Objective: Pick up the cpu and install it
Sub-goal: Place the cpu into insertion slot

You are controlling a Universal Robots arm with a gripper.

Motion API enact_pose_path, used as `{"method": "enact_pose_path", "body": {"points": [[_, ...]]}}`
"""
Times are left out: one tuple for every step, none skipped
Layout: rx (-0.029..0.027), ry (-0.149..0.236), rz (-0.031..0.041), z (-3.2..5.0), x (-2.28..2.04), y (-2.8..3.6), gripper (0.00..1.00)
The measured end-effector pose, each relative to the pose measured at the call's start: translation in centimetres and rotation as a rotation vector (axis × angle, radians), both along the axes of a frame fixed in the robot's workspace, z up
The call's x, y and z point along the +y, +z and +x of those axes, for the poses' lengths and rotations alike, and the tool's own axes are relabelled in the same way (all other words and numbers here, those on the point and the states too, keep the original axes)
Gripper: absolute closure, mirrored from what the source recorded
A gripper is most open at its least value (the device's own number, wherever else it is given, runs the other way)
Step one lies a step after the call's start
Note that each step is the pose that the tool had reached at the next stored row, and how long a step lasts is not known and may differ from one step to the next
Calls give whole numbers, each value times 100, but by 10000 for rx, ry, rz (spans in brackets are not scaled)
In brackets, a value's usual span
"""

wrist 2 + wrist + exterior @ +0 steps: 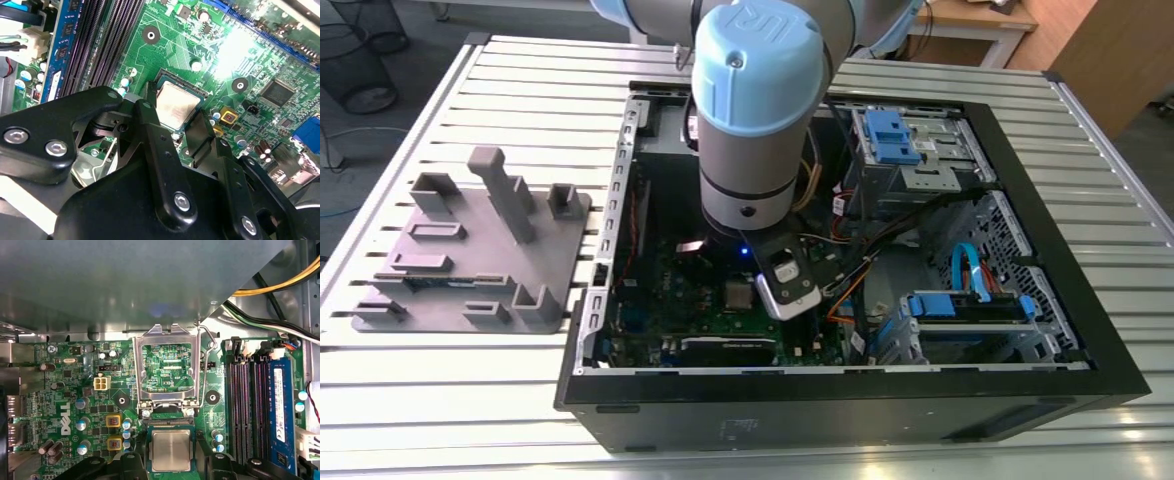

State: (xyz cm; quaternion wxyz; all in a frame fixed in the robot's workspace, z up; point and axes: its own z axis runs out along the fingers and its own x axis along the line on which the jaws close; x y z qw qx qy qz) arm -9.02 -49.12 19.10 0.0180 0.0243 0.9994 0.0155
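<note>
The cpu (pixel 176 102), a small square chip with a pale metal top, lies at the dark socket on the green motherboard (pixel 170 45); the first wrist view shows the cpu (pixel 171 450) just below the raised load plate (pixel 165 335). My gripper (pixel 175 107) reaches down into the computer case (pixel 767 292). Its black fingers (pixel 149 102) press against two opposite sides of the chip, shut on it. Whether the chip rests fully in the socket is hidden by the fingers.
Memory slots (pixel 245 405) and a blue module (pixel 280 405) run beside the socket. Yellow and black cables (pixel 270 295) cross near the case wall. Drive bays (pixel 907 140) fill the case's right side. A grey fixture (pixel 467 250) stands outside on the exterior view's left.
</note>
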Motion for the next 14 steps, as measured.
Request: {"method": "enact_pose_path", "body": {"points": [[-5, 37, 3, 0, 0, -4, 53], [-8, 76, 5, 0, 0, -6, 53], [-11, 115, 6, 0, 0, -8, 53], [-12, 133, 6, 0, 0, -9, 53], [-15, 136, 6, -3, 0, -10, 53], [-20, 135, 7, -8, 0, -11, 53], [-24, 135, 8, -13, 1, -11, 53], [-28, 137, 8, -17, 1, -12, 53], [-32, 137, 8, -21, 0, -13, 53], [-37, 137, 7, -25, 0, -14, 53], [-44, 137, 7, -28, 0, -15, 53], [-53, 137, 7, -32, 0, -18, 53], [-62, 138, 5, -33, 0, -21, 53], [-71, 138, 2, -34, -1, -24, 53]]}}
